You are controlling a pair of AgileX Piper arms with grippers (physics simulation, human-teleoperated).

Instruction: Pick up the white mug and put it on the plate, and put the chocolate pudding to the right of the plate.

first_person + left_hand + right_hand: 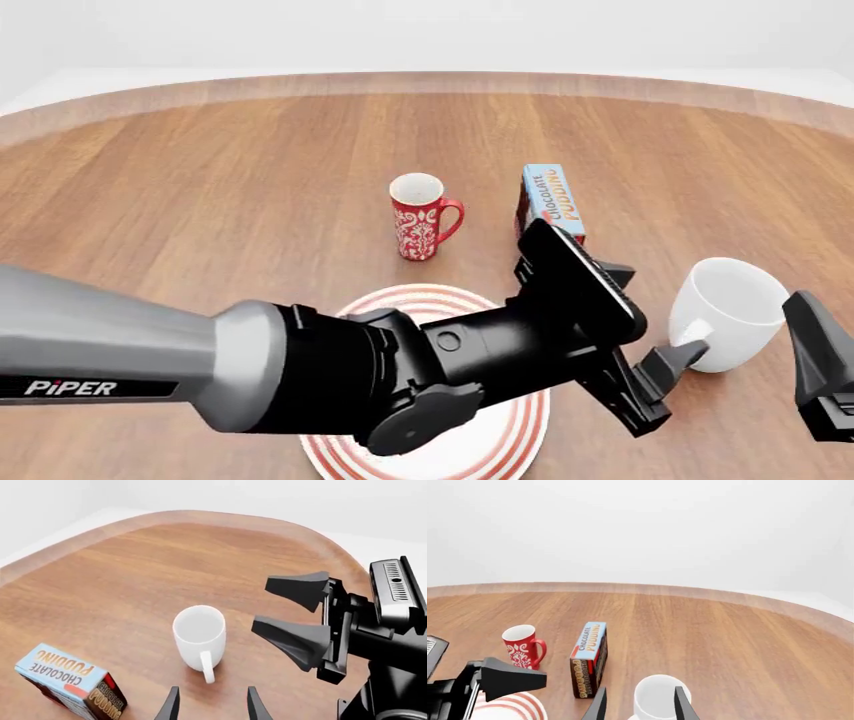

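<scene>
The white mug point(727, 310) stands upright on the table at the right, with its handle toward the near side. My left gripper point(667, 385) is open just in front of that handle, touching nothing; in the left wrist view the mug point(199, 635) sits just ahead of its spread fingers. My right gripper point(817, 360) is open at the mug's right, and in its own view the mug point(657, 697) lies just beyond the fingertips. The chocolate pudding point(551, 205) stands on edge behind the mug. My left arm covers most of the plate point(441, 455).
A red patterned mug point(420, 215) stands upright behind the plate, left of the pudding carton. The wooden table's rounded far edge point(427, 80) runs across the back. The two grippers flank the white mug closely, the right one point(261, 605) showing in the left wrist view.
</scene>
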